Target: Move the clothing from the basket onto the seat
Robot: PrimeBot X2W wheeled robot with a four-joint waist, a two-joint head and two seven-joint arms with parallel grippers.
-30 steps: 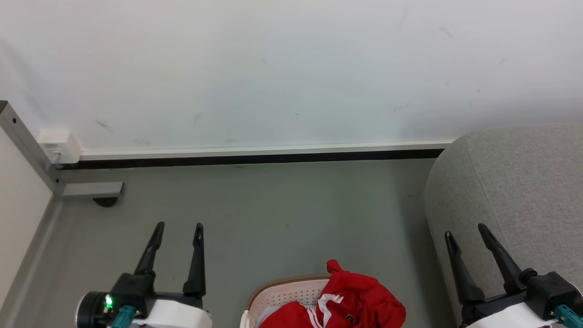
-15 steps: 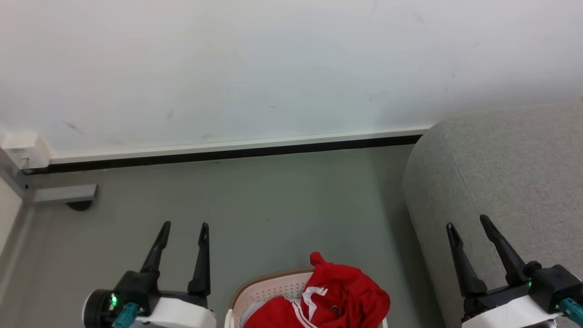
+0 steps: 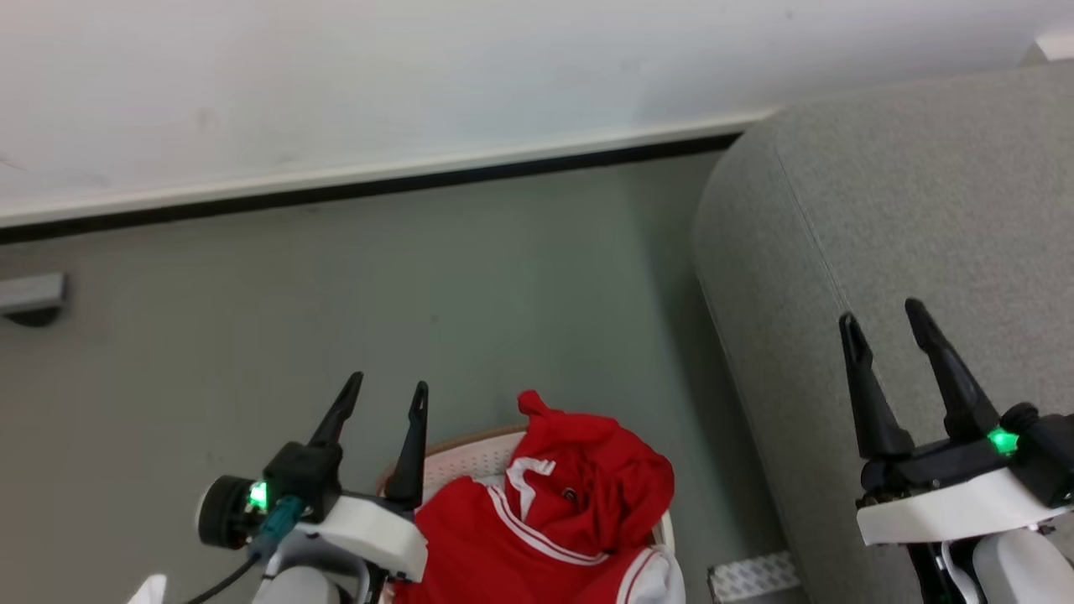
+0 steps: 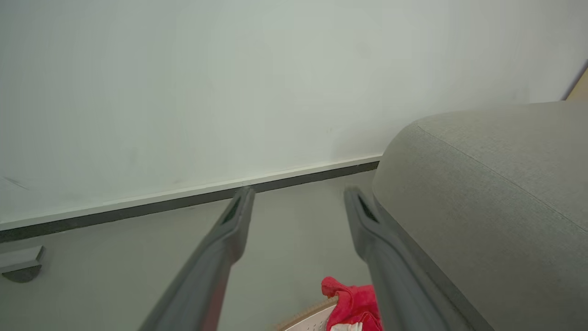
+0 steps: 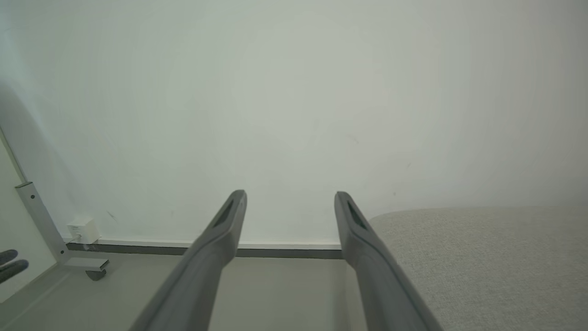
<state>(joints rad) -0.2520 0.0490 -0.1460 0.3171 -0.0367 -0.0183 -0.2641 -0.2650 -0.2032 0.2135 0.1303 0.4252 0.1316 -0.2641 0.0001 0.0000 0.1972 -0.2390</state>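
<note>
The clothing [image 3: 554, 512] is seen heaped in the basket [image 3: 470, 461] on the floor, draped over the rim on the side toward the seat [image 3: 881, 210]. The left end effector [image 3: 388, 382] is held at the basket's left edge, fingers apart, nothing gripped; the garment lies just to its right and lower. The right end effector [image 3: 880, 311] is held over the seat, well apart from the basket, fingers also apart and empty. The left arm is judged nearer; a short reach rightward and down is needed.
</note>
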